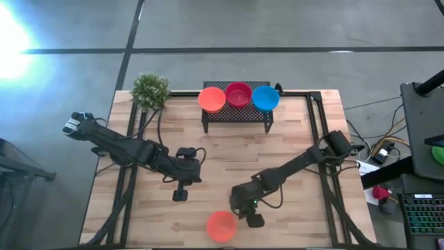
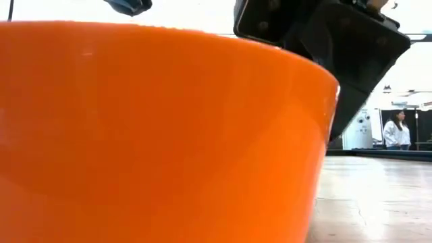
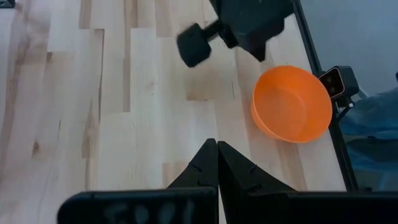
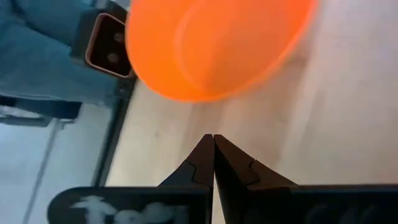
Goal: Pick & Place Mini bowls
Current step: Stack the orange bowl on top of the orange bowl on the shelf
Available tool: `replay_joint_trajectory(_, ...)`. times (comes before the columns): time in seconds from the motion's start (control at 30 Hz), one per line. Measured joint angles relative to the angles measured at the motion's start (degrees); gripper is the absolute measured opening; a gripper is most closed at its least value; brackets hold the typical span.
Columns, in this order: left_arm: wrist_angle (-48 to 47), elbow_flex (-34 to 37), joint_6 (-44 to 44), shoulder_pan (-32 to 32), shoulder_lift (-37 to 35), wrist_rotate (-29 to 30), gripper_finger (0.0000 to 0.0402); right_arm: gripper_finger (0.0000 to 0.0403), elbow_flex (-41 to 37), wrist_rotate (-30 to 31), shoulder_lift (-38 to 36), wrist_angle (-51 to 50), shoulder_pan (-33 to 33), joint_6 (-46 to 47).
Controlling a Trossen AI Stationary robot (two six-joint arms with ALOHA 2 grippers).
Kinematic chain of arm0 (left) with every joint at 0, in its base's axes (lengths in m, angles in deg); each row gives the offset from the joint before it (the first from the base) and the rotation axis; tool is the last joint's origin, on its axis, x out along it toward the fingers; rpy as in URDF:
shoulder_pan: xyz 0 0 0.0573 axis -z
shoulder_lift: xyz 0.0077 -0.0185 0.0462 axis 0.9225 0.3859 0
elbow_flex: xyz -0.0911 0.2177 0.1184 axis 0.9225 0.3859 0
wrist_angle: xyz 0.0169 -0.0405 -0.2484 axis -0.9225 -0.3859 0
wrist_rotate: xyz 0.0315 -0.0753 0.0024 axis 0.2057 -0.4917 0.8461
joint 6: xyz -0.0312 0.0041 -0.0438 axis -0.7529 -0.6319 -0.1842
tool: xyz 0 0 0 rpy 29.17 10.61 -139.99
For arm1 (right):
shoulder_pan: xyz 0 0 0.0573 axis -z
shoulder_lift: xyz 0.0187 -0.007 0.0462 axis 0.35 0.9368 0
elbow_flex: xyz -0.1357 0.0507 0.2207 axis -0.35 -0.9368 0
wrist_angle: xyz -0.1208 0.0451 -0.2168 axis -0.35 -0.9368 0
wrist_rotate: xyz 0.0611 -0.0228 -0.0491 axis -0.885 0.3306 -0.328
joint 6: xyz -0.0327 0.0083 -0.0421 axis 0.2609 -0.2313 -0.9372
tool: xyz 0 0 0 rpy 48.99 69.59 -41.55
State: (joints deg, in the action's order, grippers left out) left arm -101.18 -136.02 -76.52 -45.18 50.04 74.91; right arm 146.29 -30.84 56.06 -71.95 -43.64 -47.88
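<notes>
High view: nearest the table's front edge sits a small round glossy orange plastic bowl [image 1: 221, 226], upright and alone on the pale wooden plank tabletop [image 1: 291, 149]. Just beside it, on its right, hangs the right gripper [image 1: 254, 221] of the dark right arm, its two fingers pressed together and pinching nothing. In the right wrist view those fingertips [image 4: 213, 144] meet in a closed point with the orange bowl [image 4: 211, 43] a little ahead of them, not touching. The low view is almost filled by the same bowl's wall [image 2: 155, 135], with the dark right arm above it and a person [image 2: 394, 130] standing far off in the room behind.

A little farther in and toward the left, the left gripper [image 1: 180, 195] hovers over bare wood, well apart from the bowl. Its fingers [image 3: 217, 155] are likewise closed tight on nothing, as the left wrist view shows.

At the far edge stands a black wire-mesh rack [image 1: 236, 114]. On its top, three more mini bowls stand in a row, touching: an orange one [image 1: 211, 99] on the left, a crimson red one [image 1: 238, 94] in the middle, a blue one [image 1: 265, 98] on the right. A small green potted plant [image 1: 150, 91] stands at the far left corner, near the rack.
</notes>
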Motion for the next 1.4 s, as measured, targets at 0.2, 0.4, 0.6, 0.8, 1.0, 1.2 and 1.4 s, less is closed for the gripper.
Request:
replay_joint_trajectory(0.2,0.1,2.0,-1.9,0.9,0.0,-0.3,0.0,0.0008,0.0,8.6,-7.6,-11.3,-0.3,1.3)
replay_joint_trajectory(0.4,1.1,3.7,-4.6,1.0,1.5,-5.1,0.0,0.0008,-0.3,19.1,-17.9,-20.7,-0.8,1.9)
replay_joint_trajectory(0.6,2.6,3.7,-4.2,1.1,2.5,-5.3,0.0008,0.0008,-1.0,26.1,-27.3,-23.8,-0.8,3.0)
replay_joint_trajectory(0.8,8.0,3.7,-3.9,1.3,3.0,-5.7,0.0045,0.0008,-2.3,31.3,-35.0,-26.2,-0.8,3.0)
replay_joint_trajectory(1.0,9.2,3.7,-4.9,1.3,5.4,-5.7,0.0087,0.0008,-3.0,33.5,-40.7,-26.0,-0.8,3.3)
replay_joint_trajectory(1.2,10.3,3.7,-9.9,1.3,10.6,-8.0,0.0104,0.0008,-3.2,34.3,-44.1,-26.8,-0.8,1.7)
replay_joint_trajectory(1.4,15.4,3.6,-17.5,1.5,17.2,-15.9,0.0104,0.0008,-3.2,33.8,-45.6,-28.7,-1.4,-2.0)
